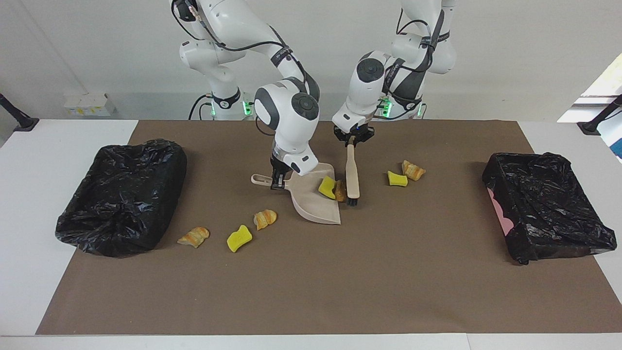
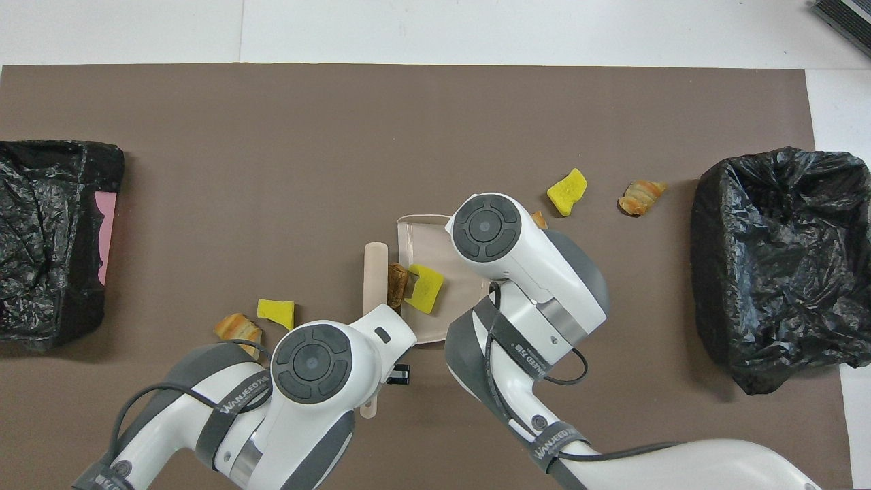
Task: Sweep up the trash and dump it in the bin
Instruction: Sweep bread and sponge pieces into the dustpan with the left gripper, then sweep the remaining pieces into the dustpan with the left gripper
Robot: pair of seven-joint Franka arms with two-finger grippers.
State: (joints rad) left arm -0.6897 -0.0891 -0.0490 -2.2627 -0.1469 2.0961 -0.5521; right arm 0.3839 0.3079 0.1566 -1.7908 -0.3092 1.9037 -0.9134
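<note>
Trash: one yellow chunk (image 1: 327, 187) lies on the dustpan (image 1: 311, 204), a brown lump (image 1: 340, 191) seemingly at its lip against the brush (image 1: 352, 175). The left gripper (image 1: 352, 141) clamps the brush handle; the right gripper (image 1: 278, 182) clamps the dustpan handle. Other scraps (image 1: 239, 238) lie on the mat (image 1: 340, 282).

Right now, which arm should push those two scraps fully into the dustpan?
Left. Its gripper holds the brush right against the pastry lump and yellow chunk at the dustpan mouth; the right gripper holds the dustpan's handle.
</note>
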